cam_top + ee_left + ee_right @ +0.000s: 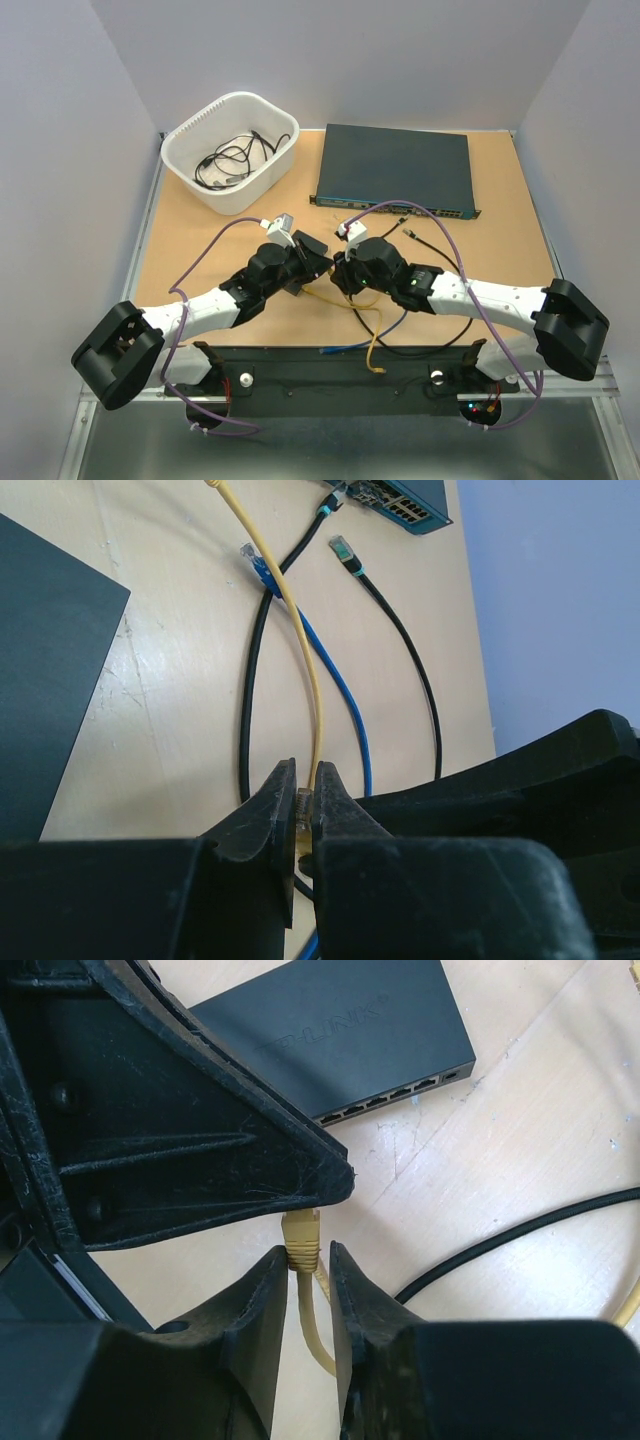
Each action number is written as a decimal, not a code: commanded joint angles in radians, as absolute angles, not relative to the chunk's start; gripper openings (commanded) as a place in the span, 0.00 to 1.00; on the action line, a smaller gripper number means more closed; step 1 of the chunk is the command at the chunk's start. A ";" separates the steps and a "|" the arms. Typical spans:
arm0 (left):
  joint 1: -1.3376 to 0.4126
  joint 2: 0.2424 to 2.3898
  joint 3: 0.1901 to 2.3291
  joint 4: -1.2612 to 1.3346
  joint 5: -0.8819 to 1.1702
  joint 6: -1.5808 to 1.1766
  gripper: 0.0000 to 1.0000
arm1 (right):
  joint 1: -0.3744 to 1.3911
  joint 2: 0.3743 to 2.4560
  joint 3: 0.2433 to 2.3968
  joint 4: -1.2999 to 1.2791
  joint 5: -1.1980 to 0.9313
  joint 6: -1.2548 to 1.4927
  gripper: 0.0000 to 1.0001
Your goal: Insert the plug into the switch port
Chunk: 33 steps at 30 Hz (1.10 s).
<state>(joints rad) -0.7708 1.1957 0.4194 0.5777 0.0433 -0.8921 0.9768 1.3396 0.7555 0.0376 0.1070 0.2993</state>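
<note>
My left gripper is shut on the clear tip of the yellow cable's plug. In the right wrist view the plug's ribbed yellow boot sticks out from under the left finger, and my right gripper straddles it. One of its fingers touches the boot and a narrow gap shows at the other. Beyond lies the small flat black box, with its row of switch ports facing the grippers. From above, both grippers meet at mid-table and partly hide the box.
A large dark unit lies at the back. A white basin holding black cables stands back left. A blue cable and two black cables trail across the wood, their plugs loose.
</note>
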 commanded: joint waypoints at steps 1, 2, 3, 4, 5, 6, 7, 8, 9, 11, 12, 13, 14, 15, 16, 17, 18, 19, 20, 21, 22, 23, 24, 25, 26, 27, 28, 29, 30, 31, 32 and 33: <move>-0.772 1.184 0.446 0.589 0.028 -0.879 0.00 | 0.986 1.324 0.792 0.100 0.133 0.305 0.27; -0.772 1.183 0.445 0.589 0.026 -0.879 0.00 | 0.986 1.328 0.792 0.101 0.135 0.305 0.27; -0.772 1.178 0.445 0.589 0.026 -0.879 0.00 | 0.986 1.331 0.790 0.101 0.137 0.307 0.25; -0.772 1.178 0.443 0.589 0.026 -0.879 0.00 | 0.986 1.335 0.790 0.103 0.135 0.308 0.24; -0.772 1.177 0.442 0.589 0.023 -0.879 0.00 | 0.986 1.341 0.788 0.106 0.137 0.310 0.24; -0.772 1.175 0.442 0.589 0.025 -0.879 0.00 | 0.986 1.342 0.787 0.106 0.137 0.311 0.19; -0.772 1.174 0.442 0.588 0.026 -0.879 0.00 | 0.986 1.344 0.785 0.109 0.137 0.311 0.18; -0.772 1.173 0.442 0.588 0.026 -0.879 0.00 | 0.988 1.345 0.784 0.112 0.135 0.314 0.16; -0.772 1.170 0.440 0.588 0.028 -0.879 0.00 | 0.988 1.344 0.782 0.118 0.135 0.314 0.10; -0.772 1.173 0.440 0.588 0.032 -0.876 0.00 | 0.989 1.342 0.776 0.124 0.130 0.316 0.04; -0.772 1.175 0.442 0.588 0.034 -0.871 0.00 | 0.989 1.342 0.775 0.130 0.130 0.318 0.01; -0.772 1.178 0.442 0.589 0.035 -0.870 0.00 | 0.989 1.341 0.772 0.132 0.129 0.316 0.01; -0.772 1.180 0.442 0.589 0.041 -0.868 0.01 | 0.989 1.341 0.767 0.140 0.126 0.316 0.00; -0.772 1.181 0.443 0.588 0.041 -0.867 0.04 | 0.989 1.339 0.764 0.143 0.123 0.319 0.00; -0.772 1.181 0.442 0.589 0.043 -0.865 0.11 | 0.989 1.339 0.761 0.144 0.121 0.319 0.00; -0.772 1.178 0.440 0.589 0.041 -0.865 0.15 | 0.989 1.339 0.755 0.147 0.121 0.321 0.00; -0.772 1.177 0.439 0.588 0.038 -0.862 0.20 | 0.988 1.339 0.752 0.149 0.123 0.319 0.00; -0.772 1.172 0.434 0.588 0.035 -0.862 0.27 | 0.989 1.339 0.749 0.149 0.126 0.321 0.00; -0.770 1.169 0.433 0.586 0.032 -0.864 0.30 | 0.989 1.339 0.747 0.150 0.126 0.319 0.01; -0.770 1.166 0.431 0.581 0.029 -0.864 0.33 | 0.989 1.339 0.744 0.150 0.127 0.319 0.00; -0.766 1.157 0.428 0.578 0.028 -0.862 0.35 | 0.989 1.338 0.739 0.150 0.129 0.316 0.00; -0.762 1.151 0.428 0.574 0.023 -0.859 0.39 | 0.989 1.336 0.736 0.149 0.135 0.316 0.00; -0.755 1.140 0.429 0.560 0.021 -0.854 0.41 | 0.989 1.327 0.727 0.150 0.135 0.316 0.00; -0.750 1.134 0.433 0.551 0.018 -0.850 0.42 | 0.989 1.322 0.723 0.150 0.138 0.316 0.00; -0.747 1.126 0.434 0.539 0.011 -0.845 0.43 | 0.989 1.316 0.716 0.150 0.147 0.314 0.01; -0.741 1.109 0.436 0.520 0.008 -0.835 0.44 | 0.989 1.307 0.713 0.149 0.152 0.313 0.00; -0.730 1.103 0.436 0.512 0.008 -0.828 0.44 | 0.989 1.302 0.707 0.147 0.158 0.311 0.00; -0.723 1.094 0.436 0.502 0.008 -0.822 0.45 | 0.989 1.299 0.701 0.146 0.169 0.308 0.00; -0.712 1.083 0.437 0.477 0.008 -0.801 0.45 | 0.989 1.296 0.698 0.141 0.176 0.307 0.01; -0.684 1.062 0.439 0.460 -0.021 -0.792 0.45 | 0.989 1.293 0.698 0.137 0.182 0.304 0.00; -0.669 1.051 0.440 0.443 -0.025 -0.782 0.45 | 0.989 1.293 0.696 0.133 0.193 0.299 0.00; -0.652 1.028 0.442 0.418 -0.022 -0.760 0.45 | 0.989 1.295 0.696 0.126 0.201 0.298 0.00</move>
